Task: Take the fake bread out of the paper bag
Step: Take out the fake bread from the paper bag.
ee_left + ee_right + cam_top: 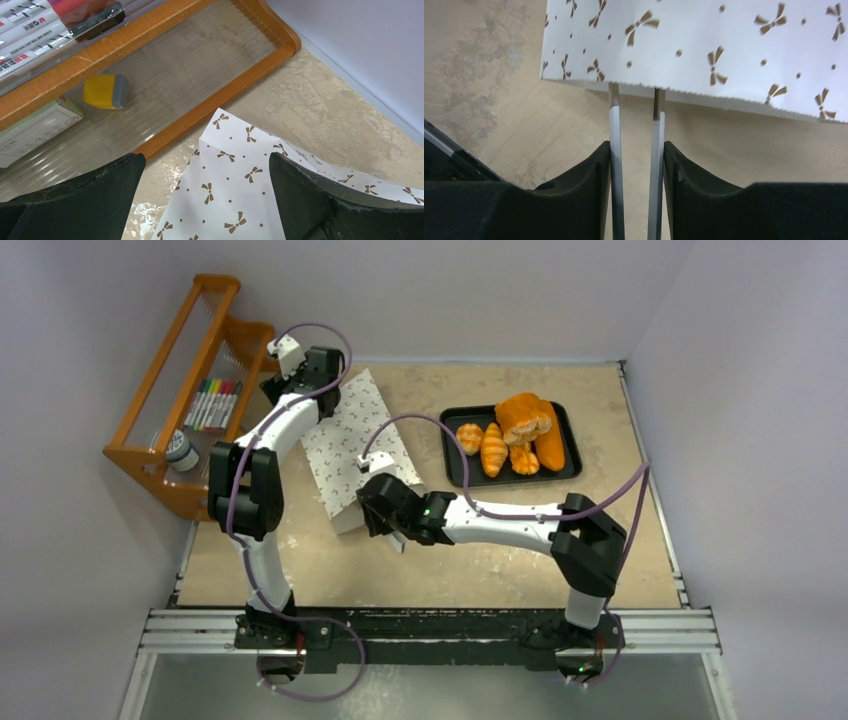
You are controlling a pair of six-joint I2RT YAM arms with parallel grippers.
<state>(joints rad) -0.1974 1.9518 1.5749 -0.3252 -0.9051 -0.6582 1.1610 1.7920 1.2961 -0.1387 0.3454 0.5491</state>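
Paper bag (350, 440) lies on the table (450, 560) with its near end raised, left of centre, its long axis running from the far left down toward the middle. Its far corner rests just beside the foot of the orange rack (150, 455). Bread (515, 430) sits on the black tray (447, 450), right of the bag and apart from it: loaves, croissants and a round roll, bunched together. Whether any piece is inside the bag cannot be told. Left gripper (204, 160) hangs over the bag's far corner with its fingers spread wide, the printed paper showing between them; no contact with the paper is visible. Right gripper (636, 92) is at the bag's near, serrated edge, fingers drawn close with a narrow gap. Their tips pass under the paper edge and are hidden, so whether they pinch anything cannot be told. The rack holds markers (213, 403) and a yellow-and-grey eraser (106, 91).
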